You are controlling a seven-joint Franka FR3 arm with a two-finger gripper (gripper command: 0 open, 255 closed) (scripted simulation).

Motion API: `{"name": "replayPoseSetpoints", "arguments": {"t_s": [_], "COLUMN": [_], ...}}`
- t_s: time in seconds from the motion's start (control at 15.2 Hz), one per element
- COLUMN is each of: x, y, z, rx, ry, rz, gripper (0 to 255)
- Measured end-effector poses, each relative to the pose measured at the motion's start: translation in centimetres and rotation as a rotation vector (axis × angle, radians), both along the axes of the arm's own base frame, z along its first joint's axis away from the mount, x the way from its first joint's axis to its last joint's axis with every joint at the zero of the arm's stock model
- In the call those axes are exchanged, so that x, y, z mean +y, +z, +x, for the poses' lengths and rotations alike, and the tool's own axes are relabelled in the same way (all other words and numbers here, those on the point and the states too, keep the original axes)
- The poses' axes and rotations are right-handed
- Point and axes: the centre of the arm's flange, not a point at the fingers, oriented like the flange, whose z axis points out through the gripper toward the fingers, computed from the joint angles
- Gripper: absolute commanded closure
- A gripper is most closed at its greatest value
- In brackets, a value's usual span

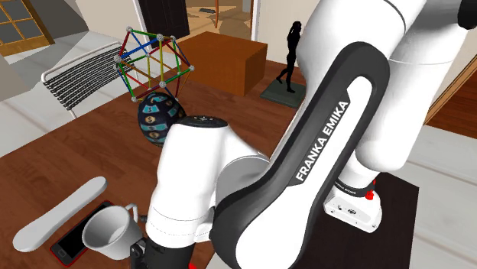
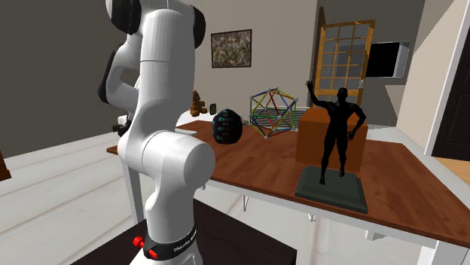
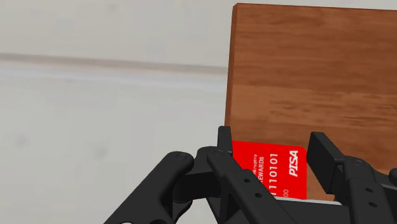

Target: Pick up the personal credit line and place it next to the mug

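A red credit card (image 3: 275, 170) with white digits and "PISA" printed on it lies by the corner of the wooden table (image 3: 305, 70). My black gripper (image 3: 270, 150) is shut on it, one finger against each long side. Whether the card is off the wood I cannot tell. In the shoulder view the white mug (image 1: 107, 228) stands upright at the table's near left. The gripper's black base (image 1: 144, 252) shows just right of the mug, beneath the arm's white wrist.
A red-cased phone (image 1: 75, 238) and a long white flat object (image 1: 57, 214) lie left of the mug. Further back stand a dark patterned ball (image 1: 159, 116), a coloured rod frame (image 1: 153, 61), a brown box (image 1: 225, 61) and a black figurine (image 1: 290, 57).
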Motion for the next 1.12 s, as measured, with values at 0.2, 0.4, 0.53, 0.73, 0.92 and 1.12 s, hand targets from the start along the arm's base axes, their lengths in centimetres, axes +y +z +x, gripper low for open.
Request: {"name": "replayPoseSetpoints", "arguments": {"t_s": [0.2,0.4,0.53,0.73,0.92,1.12], "x": [0.0,0.0,0.0,0.0,0.0,0.0], "y": [-1.5,-3.0,-4.0,-4.9,-5.0,-5.0], "z": [0.0,0.1,-0.2,0.0,0.0,0.0], "rx": [0.000,0.000,0.000,0.000,-0.001,-0.001], "ry": [0.000,0.000,0.000,0.000,0.000,0.000], "rz": [0.000,0.000,0.001,0.000,0.000,0.000], "gripper": [255,255,255,255,255,0]}}
